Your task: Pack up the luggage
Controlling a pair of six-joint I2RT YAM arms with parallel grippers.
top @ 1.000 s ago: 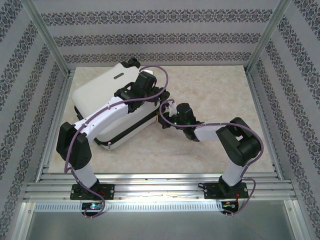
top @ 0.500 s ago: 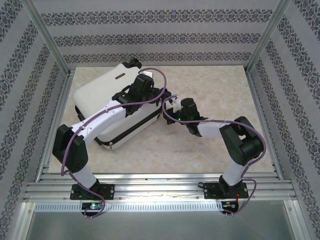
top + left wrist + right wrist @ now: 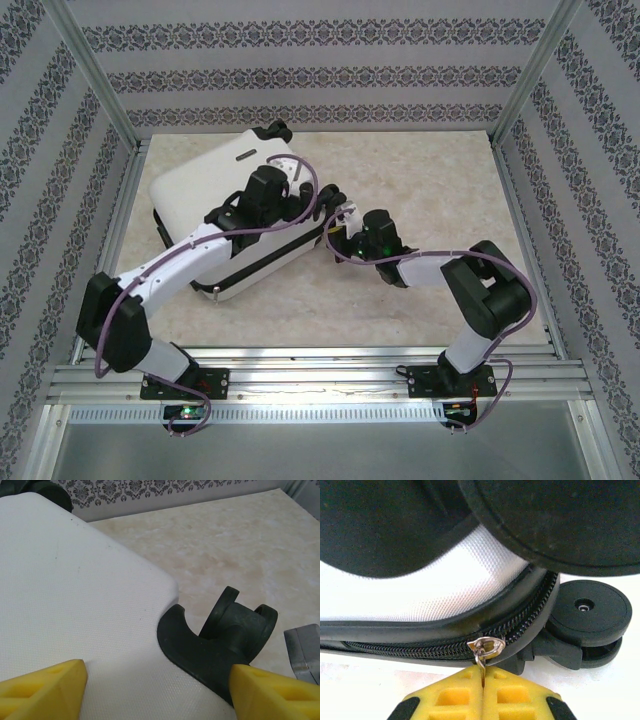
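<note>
Pulled wide-open L gripper back over white hard-shell suitcase, kept R gripper pinched on silver zip pull: prob. zipping shut.

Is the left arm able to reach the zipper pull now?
Probably not: the right claw is shut on the zipper pull, while the left claw hangs open above the luggage.

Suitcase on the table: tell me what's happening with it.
The white suitcase lies closed on the table. The right pincer is shut on the zip pull at a corner beside a wheel. The left pincer hangs open over the top shell near its edge. How far the zip has run cannot be told.
</note>
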